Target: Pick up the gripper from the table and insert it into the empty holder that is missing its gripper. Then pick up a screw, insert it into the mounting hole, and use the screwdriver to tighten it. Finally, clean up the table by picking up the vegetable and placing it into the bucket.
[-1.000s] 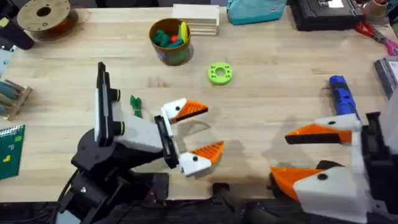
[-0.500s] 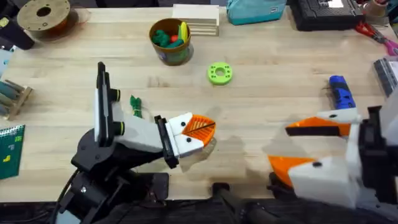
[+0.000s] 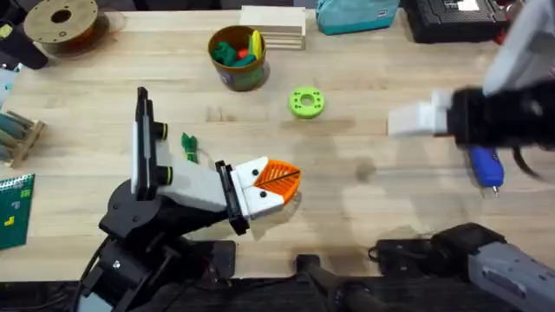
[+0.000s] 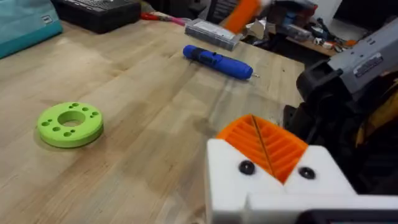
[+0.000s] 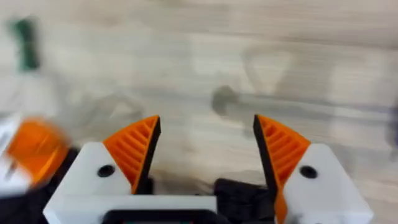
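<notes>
My left gripper [image 3: 279,180] lies low over the table's front middle, its orange pads [image 4: 264,144] pressed together with nothing visible between them. My right gripper [image 3: 414,120] is raised at the right, blurred, and it stands open [image 5: 206,146] with nothing between its orange pads [image 5: 134,149]. Partly beneath the right arm, the blue screwdriver [image 3: 486,165] [image 4: 217,60] lies on the table. The small dark-green vegetable [image 3: 189,147] [image 5: 25,34] rests left of my left gripper. The bucket [image 3: 237,56] with toy produce stands at the back. The loose gripper piece, the empty holder and the screw are out of view.
A lime-green ring disc [image 3: 305,102] [image 4: 70,123] lies at mid-table. A filament spool [image 3: 61,22], a wooden block [image 3: 273,26], a teal bag [image 3: 355,13] and a black case [image 3: 451,17] line the back edge.
My left gripper went from open to shut and has stayed in place. The right arm rose from the lower right and swung up over the screwdriver.
</notes>
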`<state>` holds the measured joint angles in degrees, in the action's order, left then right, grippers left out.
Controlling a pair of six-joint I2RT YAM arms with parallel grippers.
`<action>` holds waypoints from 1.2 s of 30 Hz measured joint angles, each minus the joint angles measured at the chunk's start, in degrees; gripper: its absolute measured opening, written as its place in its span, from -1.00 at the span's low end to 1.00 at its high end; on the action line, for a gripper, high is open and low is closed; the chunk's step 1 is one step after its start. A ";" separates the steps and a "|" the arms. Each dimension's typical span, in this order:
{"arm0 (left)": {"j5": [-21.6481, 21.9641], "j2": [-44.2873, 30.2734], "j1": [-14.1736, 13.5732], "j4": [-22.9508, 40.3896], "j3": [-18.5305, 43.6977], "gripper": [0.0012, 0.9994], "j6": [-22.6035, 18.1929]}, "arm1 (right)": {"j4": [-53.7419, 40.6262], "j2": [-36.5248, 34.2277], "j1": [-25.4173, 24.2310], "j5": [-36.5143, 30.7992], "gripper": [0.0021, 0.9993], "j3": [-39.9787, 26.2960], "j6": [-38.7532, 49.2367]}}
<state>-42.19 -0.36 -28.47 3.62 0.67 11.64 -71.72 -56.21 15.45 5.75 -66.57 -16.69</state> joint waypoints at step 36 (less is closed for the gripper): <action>4.52 0.00 0.00 0.00 0.00 -1.00 0.02 | 22.51 -40.84 -45.91 -11.11 0.79 0.07 48.32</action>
<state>-37.67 -0.36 -28.47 3.62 0.67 11.66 -49.21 -97.05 -30.46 -5.37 -66.50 31.64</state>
